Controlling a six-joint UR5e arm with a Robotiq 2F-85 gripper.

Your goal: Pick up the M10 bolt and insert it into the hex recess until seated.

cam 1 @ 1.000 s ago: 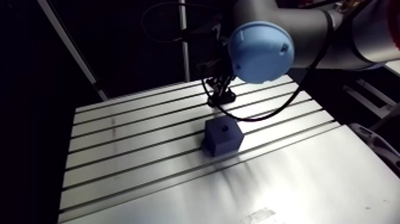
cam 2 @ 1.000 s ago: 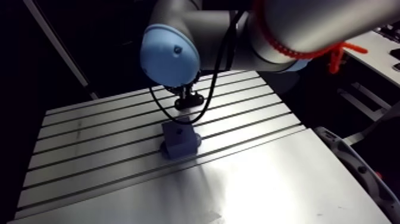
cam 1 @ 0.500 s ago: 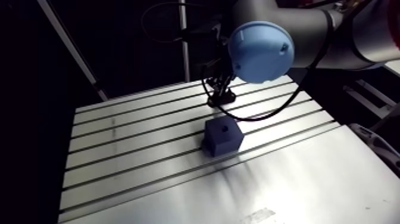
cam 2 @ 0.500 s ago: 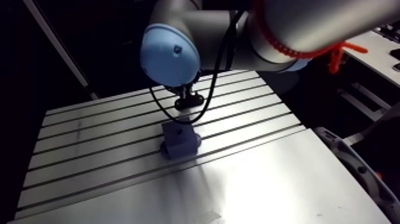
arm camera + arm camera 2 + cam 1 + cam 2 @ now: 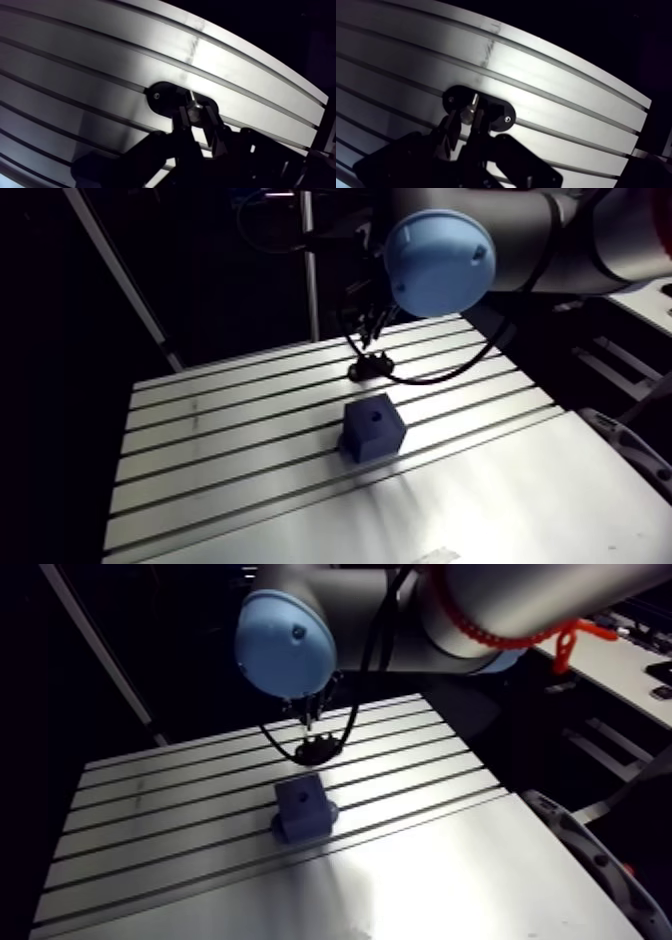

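In the wrist view my gripper (image 5: 196, 114) is shut on the M10 bolt (image 5: 194, 100), a short silvery bolt held between the two fingertips. It hangs a little above a black oval holder plate (image 5: 166, 97) that lies flat on the slotted table. In the arm view the gripper (image 5: 312, 717) hovers over that plate (image 5: 318, 748). A dark blue cube (image 5: 372, 428) stands nearer on the table, in front of the plate. It has a small recess (image 5: 374, 415) in its top face. The cube shows in part at the lower left of the wrist view.
The aluminium table (image 5: 220, 448) has long slots running across it. Its far edge (image 5: 260, 55) lies just beyond the holder plate, with dark space past it. A slanted metal post (image 5: 120, 278) rises at the table's back left.
The gripper has lifted off the black holder plate, which now shows uncovered below it. The whole arm view has shifted slightly with the arm. The cube has stayed put.
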